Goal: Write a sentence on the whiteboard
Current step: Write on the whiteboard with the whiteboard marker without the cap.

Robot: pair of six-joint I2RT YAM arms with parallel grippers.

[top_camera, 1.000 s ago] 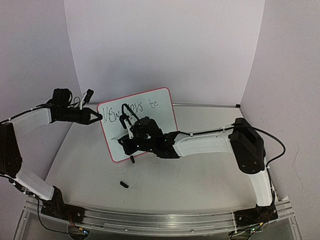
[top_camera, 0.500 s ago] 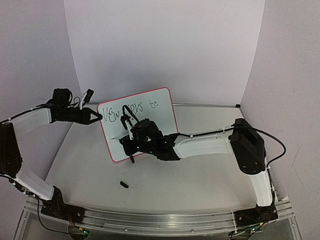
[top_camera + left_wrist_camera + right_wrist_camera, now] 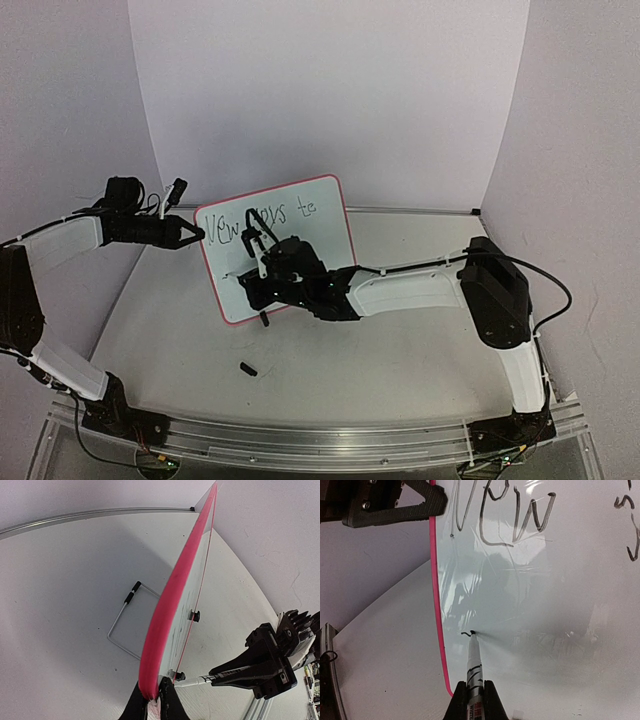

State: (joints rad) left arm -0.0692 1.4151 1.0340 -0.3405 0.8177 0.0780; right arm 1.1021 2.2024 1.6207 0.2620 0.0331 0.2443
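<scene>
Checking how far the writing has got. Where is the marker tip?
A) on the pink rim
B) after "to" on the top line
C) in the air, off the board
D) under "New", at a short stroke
D: in the right wrist view the marker touches the whiteboard at a short black stroke under "New".

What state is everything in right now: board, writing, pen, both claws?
whiteboard, standing tilted, edge clamped.
sentence, first line written, second barely begun.
marker, tip touching the whiteboard.
left gripper, shut on the whiteboard's rim.
right gripper, shut on the marker.
small black piece, lying on the table.
</scene>
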